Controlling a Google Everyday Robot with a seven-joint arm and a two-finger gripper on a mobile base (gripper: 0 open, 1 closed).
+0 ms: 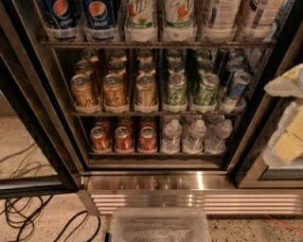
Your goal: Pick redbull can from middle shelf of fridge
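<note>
The fridge (199,182) stands open in front of me, with a steel base and a louvred grille. Its middle shelf (151,112) holds lanes of gold cans on the left and green-and-silver cans in the centre. In the rightmost lane stand slim blue-and-silver redbull cans; the front one (236,90) leans slightly, with others behind it. My gripper (285,112) shows as pale cream parts at the right edge of the camera view. It is to the right of the redbull lane, in front of the door frame, and does not touch any can.
The top rack holds Pepsi (100,14) and 7up cans (179,14). The bottom rack holds red cans (123,139) and water bottles (194,137). The open door frame (28,142) stands at the left, black cables (28,217) lie on the floor, and a clear plastic bin (160,227) sits below.
</note>
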